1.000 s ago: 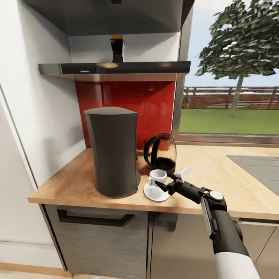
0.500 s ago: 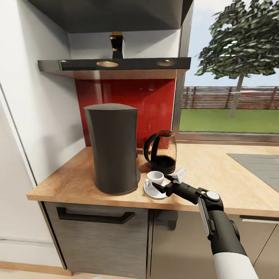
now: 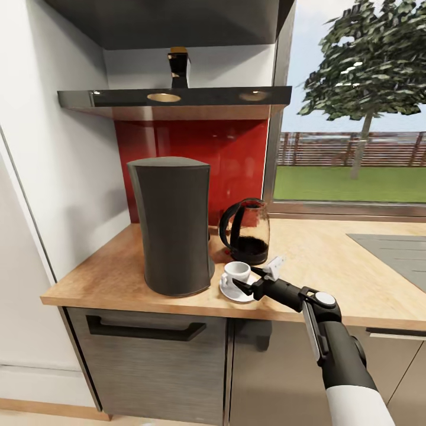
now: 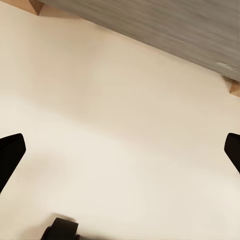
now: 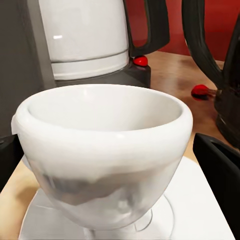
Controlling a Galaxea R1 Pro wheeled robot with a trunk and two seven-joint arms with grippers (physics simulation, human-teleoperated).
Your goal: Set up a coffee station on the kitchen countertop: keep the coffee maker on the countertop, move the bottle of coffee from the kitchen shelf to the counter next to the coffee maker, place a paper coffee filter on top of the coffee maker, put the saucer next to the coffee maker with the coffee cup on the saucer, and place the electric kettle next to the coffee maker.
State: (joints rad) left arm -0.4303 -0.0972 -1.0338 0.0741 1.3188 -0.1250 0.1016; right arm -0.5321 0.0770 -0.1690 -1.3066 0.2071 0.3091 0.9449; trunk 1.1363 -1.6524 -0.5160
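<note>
— Right gripper (image 3: 247, 285): closed on the coffee cup (image 3: 236, 271), seated on the saucer (image 3: 235, 291) near the countertop's (image 3: 331, 266) front edge, beside the coffee maker (image 3: 176, 225).

— Setting the cup down on the saucer.

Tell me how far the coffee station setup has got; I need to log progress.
Done: the coffee maker stands on the countertop, with the electric kettle and the coffee cup on its saucer beside it. In hand: the right gripper holds the cup. Left: the bottle of coffee sits on the shelf; no filter lies atop the maker.
</note>
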